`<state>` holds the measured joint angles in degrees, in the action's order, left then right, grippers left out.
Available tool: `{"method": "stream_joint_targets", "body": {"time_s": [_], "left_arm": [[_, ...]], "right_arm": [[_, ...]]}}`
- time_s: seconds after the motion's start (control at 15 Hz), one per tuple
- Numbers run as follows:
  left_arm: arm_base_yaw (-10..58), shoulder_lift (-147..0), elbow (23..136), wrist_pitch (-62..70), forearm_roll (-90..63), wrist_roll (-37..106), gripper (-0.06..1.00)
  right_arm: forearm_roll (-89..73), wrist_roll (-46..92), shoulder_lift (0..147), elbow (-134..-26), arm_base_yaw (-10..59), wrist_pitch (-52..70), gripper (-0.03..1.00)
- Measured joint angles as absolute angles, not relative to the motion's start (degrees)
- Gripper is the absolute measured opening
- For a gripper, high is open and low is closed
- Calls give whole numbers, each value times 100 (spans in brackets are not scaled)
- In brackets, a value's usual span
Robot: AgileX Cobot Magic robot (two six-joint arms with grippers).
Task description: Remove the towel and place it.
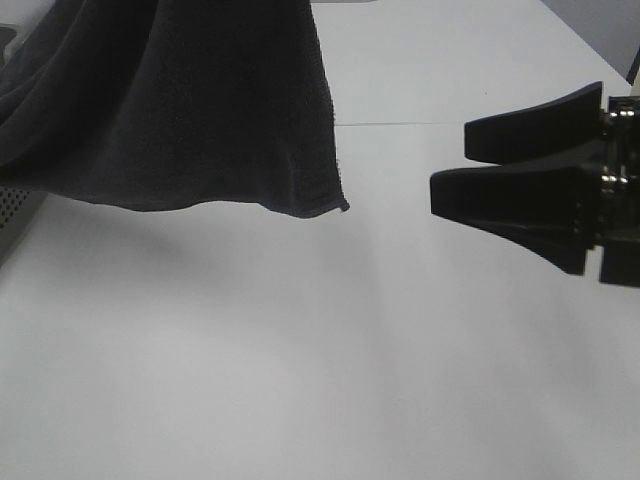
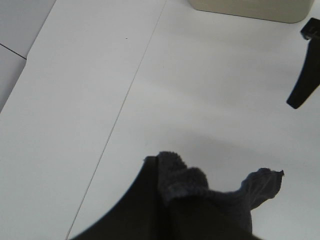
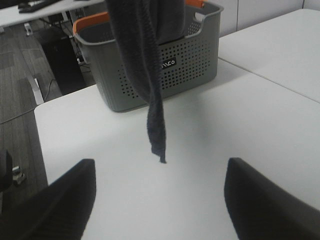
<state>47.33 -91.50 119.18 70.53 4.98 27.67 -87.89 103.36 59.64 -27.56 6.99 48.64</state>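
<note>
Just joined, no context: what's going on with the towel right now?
The left gripper is shut on a bunched edge of the dark towel, holding it up so it hangs over the white table, in front of the grey basket. The right gripper is open and empty, pointed at the towel's loose lower corner. The towel is not yet laid down.

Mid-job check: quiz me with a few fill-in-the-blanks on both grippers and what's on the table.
1. The left gripper is shut on the dark ___.
2. The right gripper is ___ and holds nothing.
3. The perforated grey ___ on the table has orange handles.
Missing words: towel; open; basket.
</note>
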Motion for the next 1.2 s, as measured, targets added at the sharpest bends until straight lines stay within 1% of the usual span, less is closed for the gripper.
{"method": "stream_joint_targets", "body": {"time_s": [0.13, 0.27, 0.33, 0.47, 0.67, 0.93, 1.2], "left_arm": [[4733, -9150, 11918, 7053, 516, 2767, 0], [4733, -9150, 11918, 7053, 516, 2762, 0], [4733, -9173, 11918, 7047, 521, 2762, 0], [4733, -9305, 11918, 6973, 527, 2762, 0], [4733, -9534, 11918, 6732, 533, 2767, 0], [4733, -9649, 11918, 6509, 544, 2744, 0], [4733, -9803, 11918, 6411, 453, 2601, 0]], "right_arm": [[-9219, 10714, 6732, -3002, 699, 4876, 70], [-9299, 10714, 7391, -3409, 728, 4973, 70], [-9288, 10714, 7655, -3592, 871, 5025, 70], [-9185, 10714, 7958, -3936, 1421, 4968, 70], [-8869, 10525, 8325, -4171, 2017, 4572, 70], [-8795, 10520, 8709, -4200, 2097, 4503, 69], [-9448, 10823, 8709, -4200, 2103, 4463, 65]]}}
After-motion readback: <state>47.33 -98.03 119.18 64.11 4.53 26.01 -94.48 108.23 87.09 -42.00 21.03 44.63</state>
